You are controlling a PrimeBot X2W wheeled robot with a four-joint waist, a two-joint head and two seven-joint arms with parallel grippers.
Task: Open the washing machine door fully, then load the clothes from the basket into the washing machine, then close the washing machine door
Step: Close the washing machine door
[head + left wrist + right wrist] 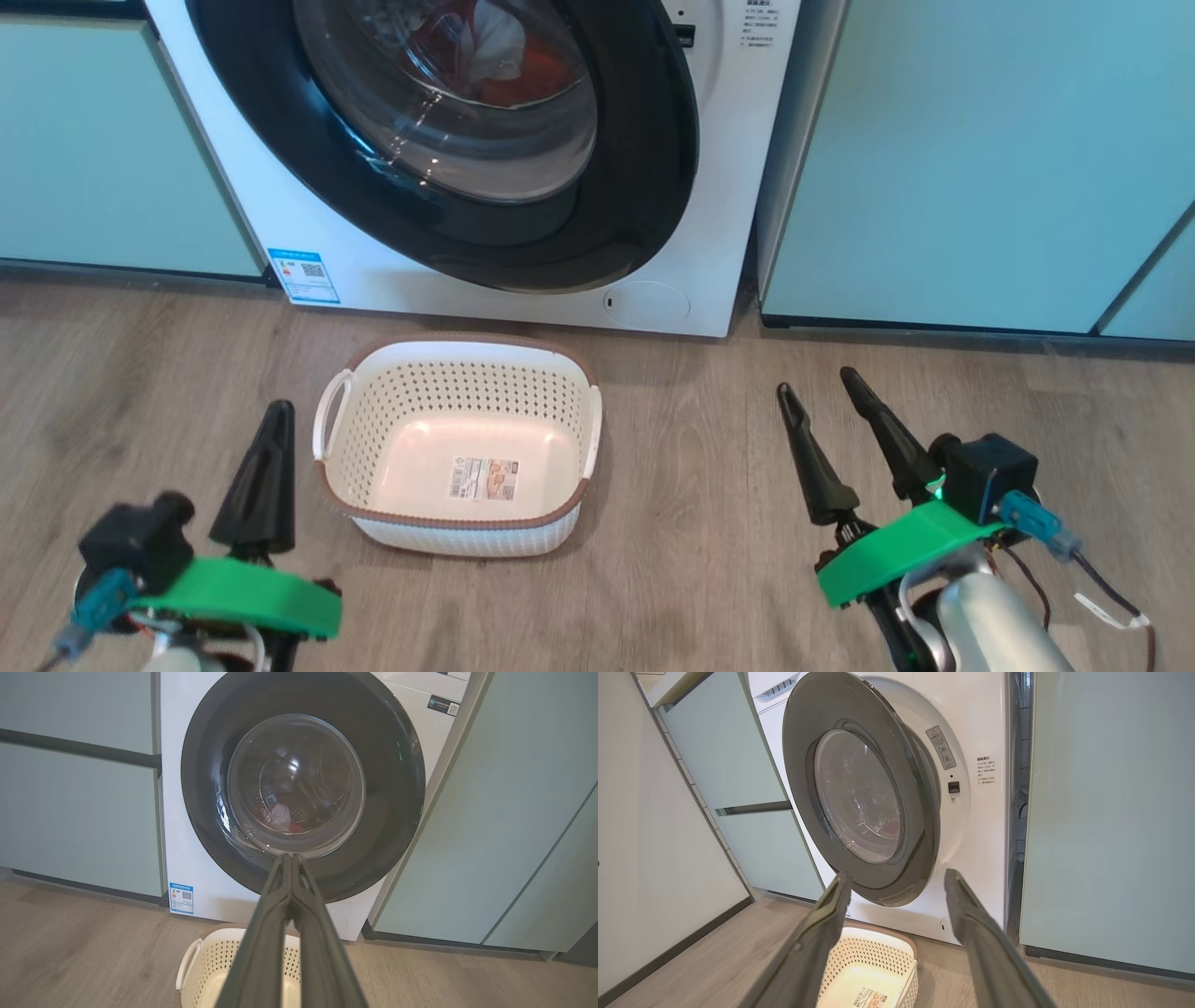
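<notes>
The washing machine (280,215) stands between cabinets, and its door (644,187) covers the drum mouth. In the right wrist view the door (803,765) stands slightly ajar, its right edge off the front panel. Red and white clothes (485,56) lie inside the drum, seen through the glass, and also in the left wrist view as clothes (280,814). The basket (467,341) sits on the floor before the machine, holding nothing but its paper label. My left gripper (271,420) is shut and empty, left of the basket. My right gripper (817,383) is open and empty, right of it.
Pale teal cabinets (103,149) flank the machine on the left, and more cabinets (980,168) on the right. A wooden floor (691,448) runs in front. In the right wrist view a pale wall (644,835) with a dark skirting closes the left side.
</notes>
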